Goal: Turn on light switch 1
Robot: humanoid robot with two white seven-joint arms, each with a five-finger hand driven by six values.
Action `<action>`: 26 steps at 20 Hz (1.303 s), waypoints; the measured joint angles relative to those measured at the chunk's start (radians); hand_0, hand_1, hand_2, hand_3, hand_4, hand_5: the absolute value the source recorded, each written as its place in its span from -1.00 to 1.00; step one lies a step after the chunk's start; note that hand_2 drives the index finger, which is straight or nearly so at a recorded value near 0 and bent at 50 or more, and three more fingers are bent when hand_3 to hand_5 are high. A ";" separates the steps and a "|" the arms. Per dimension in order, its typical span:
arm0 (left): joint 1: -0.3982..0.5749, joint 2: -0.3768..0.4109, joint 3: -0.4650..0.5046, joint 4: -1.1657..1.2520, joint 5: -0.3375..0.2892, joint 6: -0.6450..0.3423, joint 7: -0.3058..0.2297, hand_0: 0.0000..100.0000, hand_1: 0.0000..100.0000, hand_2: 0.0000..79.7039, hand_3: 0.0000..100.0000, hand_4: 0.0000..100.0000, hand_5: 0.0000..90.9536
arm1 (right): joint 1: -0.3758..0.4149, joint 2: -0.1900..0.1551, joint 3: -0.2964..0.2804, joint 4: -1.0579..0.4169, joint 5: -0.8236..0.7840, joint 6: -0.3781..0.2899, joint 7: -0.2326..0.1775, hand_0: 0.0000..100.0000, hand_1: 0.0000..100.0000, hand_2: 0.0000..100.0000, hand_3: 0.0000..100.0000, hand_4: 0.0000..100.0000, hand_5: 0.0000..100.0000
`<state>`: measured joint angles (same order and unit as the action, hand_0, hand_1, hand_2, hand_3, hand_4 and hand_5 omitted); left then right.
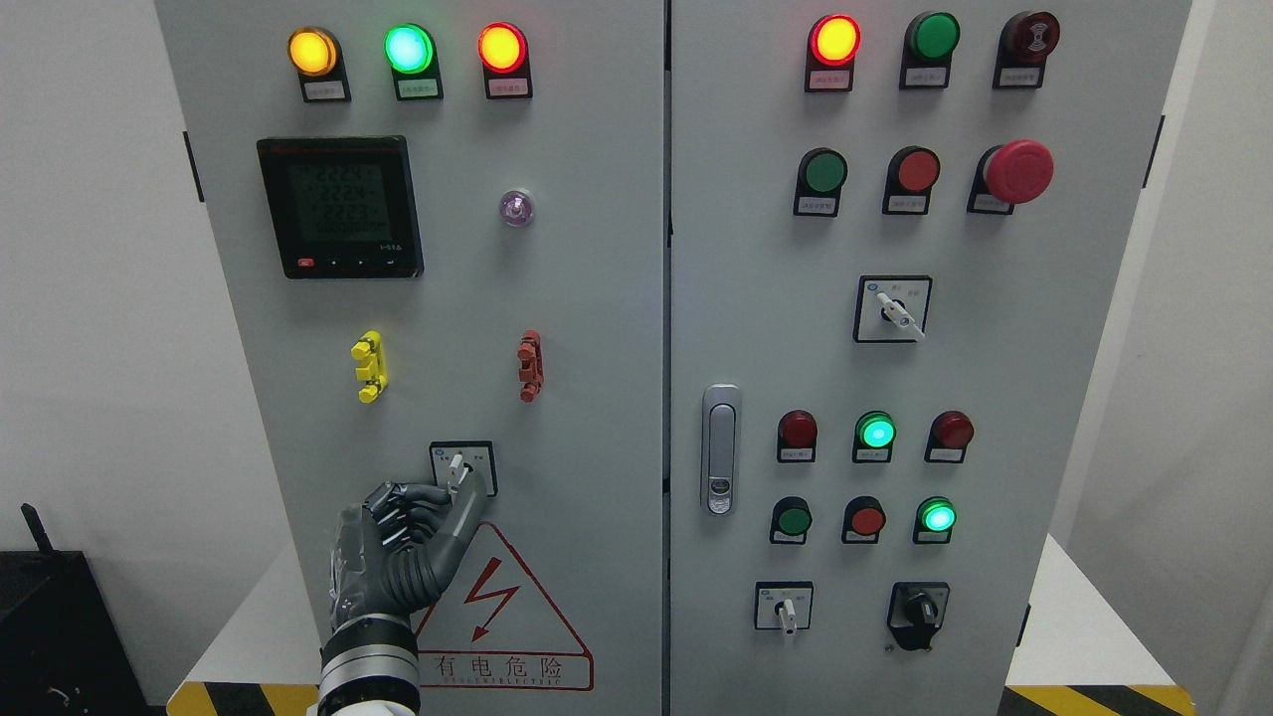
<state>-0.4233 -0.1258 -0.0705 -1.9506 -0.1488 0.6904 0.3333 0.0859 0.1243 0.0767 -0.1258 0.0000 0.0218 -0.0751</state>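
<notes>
The rotary switch sits low on the cabinet's left door, its white knob between my left hand's fingers. They seem pinched on it, though partly hidden. I'm at the grasp; next, a twist.

We count two cabinet doors, six brightly lit lamps — three on each door, four rotary switches, two plastic clips, one digital meter, one red mushroom button, one door latch, one warning triangle — and one left hand.
</notes>
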 measured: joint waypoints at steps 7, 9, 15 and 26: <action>-0.007 -0.005 0.000 0.000 -0.001 0.007 0.000 -0.68 0.34 0.53 0.72 0.82 0.93 | 0.000 0.000 0.000 0.000 0.000 0.000 0.000 -1.00 -1.00 -1.00 -1.00 -1.00 -1.00; -0.007 -0.006 0.000 0.000 -0.001 0.008 0.000 -0.67 0.34 0.53 0.73 0.82 0.93 | 0.000 0.000 0.000 0.000 0.000 0.000 0.000 -1.00 -1.00 -1.00 -1.00 -1.00 -1.00; -0.009 -0.009 -0.004 -0.001 -0.002 0.010 0.001 -0.60 0.34 0.55 0.75 0.84 0.93 | 0.000 0.000 0.000 0.000 0.000 0.000 0.000 -1.00 -1.00 -1.00 -1.00 -1.00 -1.00; -0.009 -0.010 -0.012 -0.001 -0.005 0.019 0.004 -0.44 0.33 0.55 0.77 0.85 0.94 | 0.000 0.000 0.000 0.000 0.000 0.000 0.000 -1.00 -1.00 -1.00 -1.00 -1.00 -1.00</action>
<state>-0.4321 -0.1361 -0.0826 -1.9512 -0.1541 0.7096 0.3375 0.0859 0.1243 0.0767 -0.1258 0.0000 0.0218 -0.0751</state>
